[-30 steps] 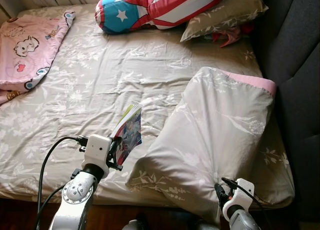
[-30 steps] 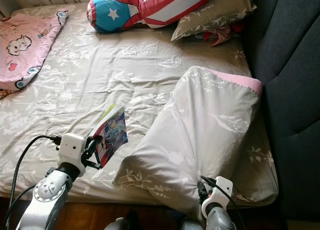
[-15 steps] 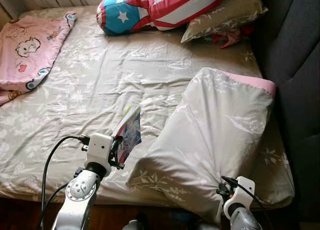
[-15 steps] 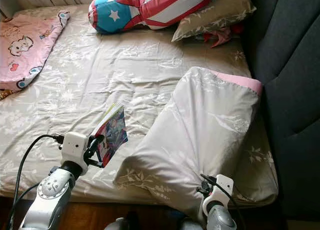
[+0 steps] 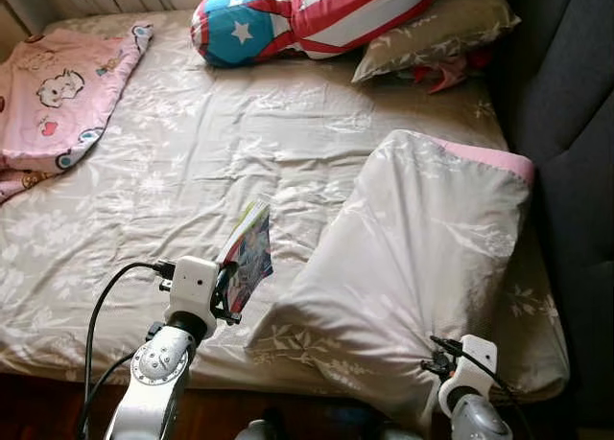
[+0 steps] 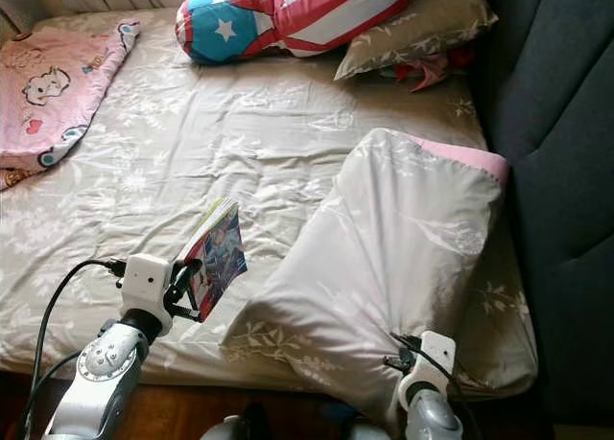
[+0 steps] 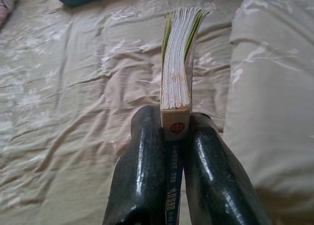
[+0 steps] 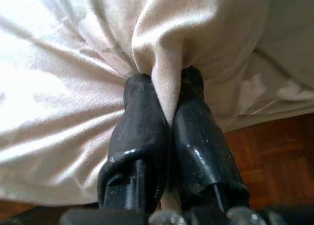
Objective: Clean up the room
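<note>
**Your two grippers hold a book and a pillow**

Your left gripper point(image 7: 175, 137) is squeezed tight on a thin book point(image 7: 177, 63). The two black fingers point(image 7: 140, 171) press on both sides of the book's spine, and the book stands up on its edge with its pages pointing away from you. You hold it in the air just over the near edge of the bed point(image 5: 192, 162).

Your right gripper point(image 8: 166, 112) is pinched on a fold of cloth at the near corner of the big grey pillow point(image 5: 422, 258). The pillow lies flat on the right side of the bed, just beside the book, and its far end has a pink strip. A dark headboard point(image 5: 566, 124) runs along the right.

Look further back. A pink blanket point(image 5: 58, 90) with cartoon animals sits at the far left corner. A red, white and blue star cushion point(image 5: 307, 13) lies at the far edge, touching another grey pillow point(image 5: 441, 37).
</note>
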Tool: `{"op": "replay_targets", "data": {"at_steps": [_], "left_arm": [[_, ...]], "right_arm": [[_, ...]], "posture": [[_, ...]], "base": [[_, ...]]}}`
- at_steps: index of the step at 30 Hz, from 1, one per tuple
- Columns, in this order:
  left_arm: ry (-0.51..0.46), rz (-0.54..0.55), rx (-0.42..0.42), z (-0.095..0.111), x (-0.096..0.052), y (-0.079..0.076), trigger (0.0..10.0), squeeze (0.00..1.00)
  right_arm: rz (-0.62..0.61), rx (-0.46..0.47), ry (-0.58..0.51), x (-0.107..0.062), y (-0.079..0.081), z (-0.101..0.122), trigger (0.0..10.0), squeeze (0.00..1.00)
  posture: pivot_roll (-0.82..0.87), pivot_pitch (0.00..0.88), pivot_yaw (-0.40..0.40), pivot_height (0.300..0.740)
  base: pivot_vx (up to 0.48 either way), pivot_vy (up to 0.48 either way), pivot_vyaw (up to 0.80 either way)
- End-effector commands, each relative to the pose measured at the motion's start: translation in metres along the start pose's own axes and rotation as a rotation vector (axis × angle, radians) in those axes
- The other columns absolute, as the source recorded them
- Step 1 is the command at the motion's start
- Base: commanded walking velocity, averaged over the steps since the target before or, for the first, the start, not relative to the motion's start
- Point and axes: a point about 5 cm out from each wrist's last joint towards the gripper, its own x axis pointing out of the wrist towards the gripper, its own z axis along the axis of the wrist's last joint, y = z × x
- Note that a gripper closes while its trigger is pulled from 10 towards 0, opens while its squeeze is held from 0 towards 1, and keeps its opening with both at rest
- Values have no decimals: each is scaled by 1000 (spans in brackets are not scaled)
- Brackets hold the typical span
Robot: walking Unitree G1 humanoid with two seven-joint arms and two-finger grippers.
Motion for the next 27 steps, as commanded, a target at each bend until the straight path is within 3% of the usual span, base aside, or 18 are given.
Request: {"op": "replay_targets", "data": {"at_steps": [1, 8, 12, 17, 20, 23, 24, 25, 27], "left_arm": [[-8, 34, 1, -2, -2, 7, 10000, 0], [-12, 46, -8, -2, 4, 7, 10000, 0], [-17, 60, -21, -2, 7, 8, 10000, 0], [-18, 71, -25, -3, 7, 10, 10000, 0], [-14, 74, -27, -5, 7, 10, 10000, 0], [-13, 72, -28, -7, 8, 8, 10000, 0], [-12, 70, -27, -7, 8, 8, 10000, 0], [-12, 69, -27, -7, 8, 7, 10000, 0], [-11, 68, -26, -7, 8, 7, 10000, 0]], "right_arm": [[-104, 17, -21, -1, -23, 9, 0, 0], [-248, -60, -189, -2, -65, 67, 0, 0], [-469, -94, -344, -20, -118, 120, 0, 0], [-624, -152, -438, -41, -151, 154, 0, 0], [-645, -145, -435, -43, -155, 154, 0, 0], [-597, -144, -368, -34, -145, 138, 0, 0], [-568, -147, -348, -30, -138, 132, 4353, 0], [-550, -152, -335, -28, -132, 127, 10000, 0], [-507, -145, -307, -22, -120, 115, 10000, 0]], "posture": [[-33, 234, 83, 740], [-58, 217, 76, 740], [-72, 203, 65, 740], [-73, 201, 61, 740], [-82, 198, 58, 740], [-78, 198, 58, 740], [-78, 197, 58, 740], [-78, 197, 58, 740], [-68, 195, 59, 740]], "base": [[0, 0, 0], [0, 0, 0], [0, 0, 0], [0, 0, 0], [0, 0, 0], [0, 0, 0], [0, 0, 0], [0, 0, 0], [0, 0, 0]]}}
